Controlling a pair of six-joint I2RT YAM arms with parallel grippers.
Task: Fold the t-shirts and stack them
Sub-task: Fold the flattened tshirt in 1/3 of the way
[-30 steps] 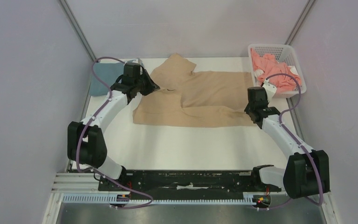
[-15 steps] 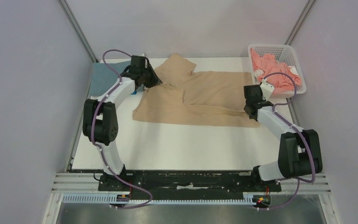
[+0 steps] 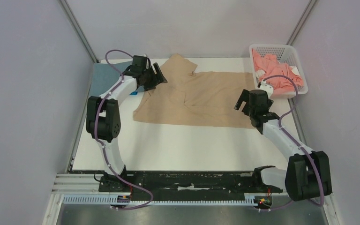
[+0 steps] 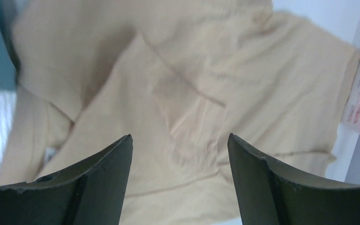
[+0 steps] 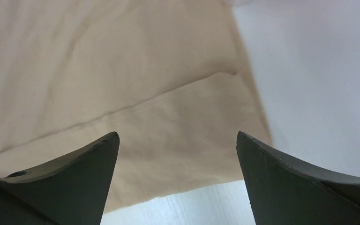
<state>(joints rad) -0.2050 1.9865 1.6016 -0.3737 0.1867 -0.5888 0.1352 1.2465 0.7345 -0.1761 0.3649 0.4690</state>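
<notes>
While the tan t-shirt [image 3: 192,101] lies part-folded mid-worktop [image 3: 183,145], my left hand [image 3: 159,76] and right hand [image 3: 241,101] hover over it, both released, gripping nothing. Grey-blue t-shirt [image 3: 101,78] sits far-left and looks folded. Coral pink t-shirt [image 3: 281,75] is bunched in the white basket [image 3: 288,48], not yet folded. Roughly a third done, I'd judge.
</notes>
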